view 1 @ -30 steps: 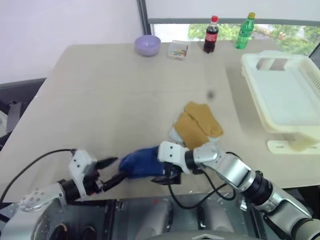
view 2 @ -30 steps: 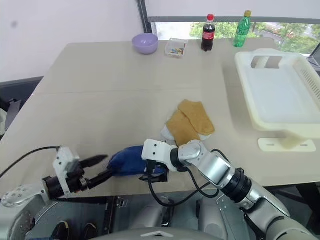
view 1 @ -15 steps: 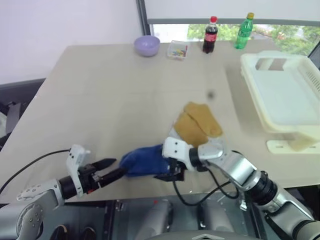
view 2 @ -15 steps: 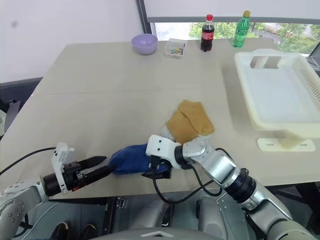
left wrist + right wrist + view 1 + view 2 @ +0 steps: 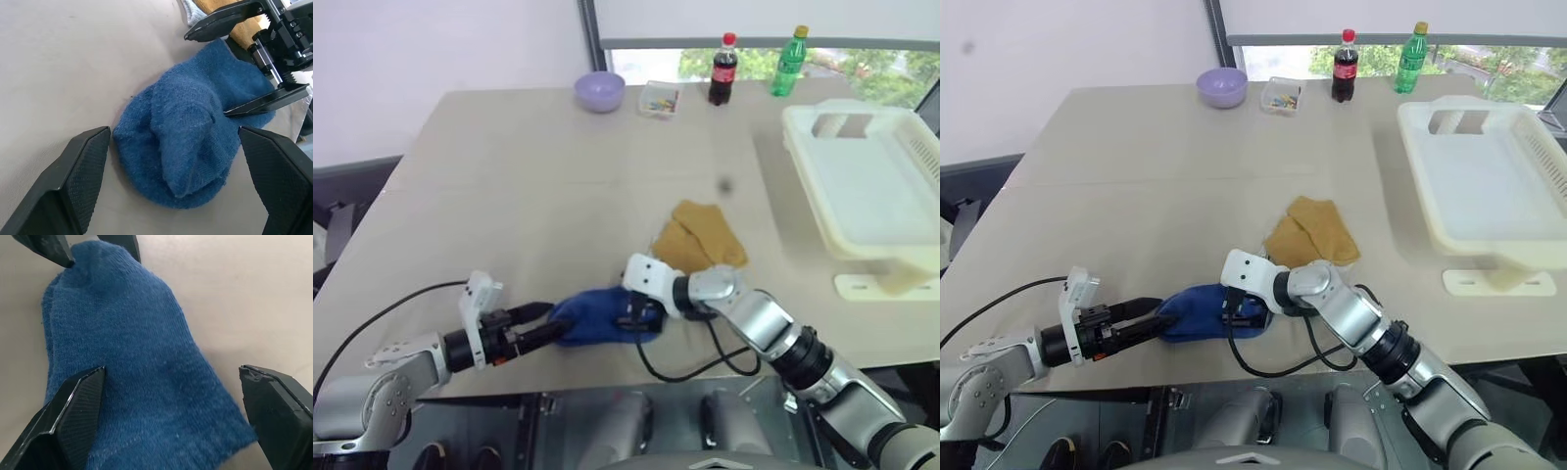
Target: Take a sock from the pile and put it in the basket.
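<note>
A blue sock [image 5: 597, 315] lies flat near the front edge of the desk [image 5: 538, 186], its long axis running across between the two claws: the rounded toe end sits between the spread fingers of the left claw [image 5: 540, 324], and the other end lies between the equally wide, released fingers of the right claw [image 5: 1231, 315], neither clamped on the cloth. Just beyond the right claw is the rest of the pile [image 5: 700, 240], two mustard-yellow socks overlapping with a pale grey edge underneath. The desk top is plain beige, with a window strip along its far side. Far behind the left claw stands a lilac bowl [image 5: 599, 91], then a small clear box [image 5: 661, 99], a cola bottle [image 5: 722, 69] and a green bottle [image 5: 789, 61]. Well to the right of the right claw sits the cream-white basket [image 5: 911, 257], empty.
</note>
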